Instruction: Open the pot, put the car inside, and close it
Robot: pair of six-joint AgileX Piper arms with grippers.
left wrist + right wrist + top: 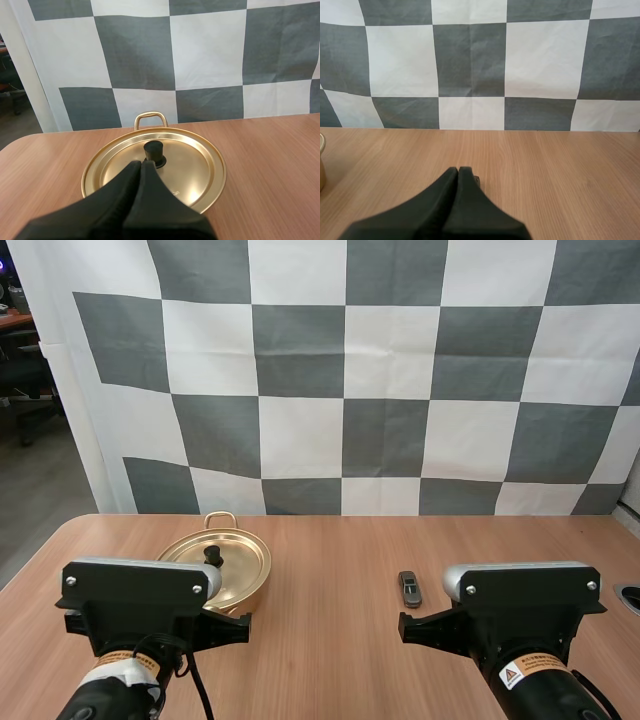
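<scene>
Opening comes first: the lid [195,165] sits on the pot [252,592]. The left jaws are pressed together and empty, tips just short of the black knob [154,151]. They must part, then close round it. The right jaws, likewise together and empty, point at the car [410,588] lying on the tabletop [330,640] just ahead, well apart from the pot.

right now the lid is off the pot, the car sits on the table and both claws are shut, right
No: the lid is on the pot, as the left wrist view shows. The car does sit on the table, and the left claw and right claw are shut.
</scene>
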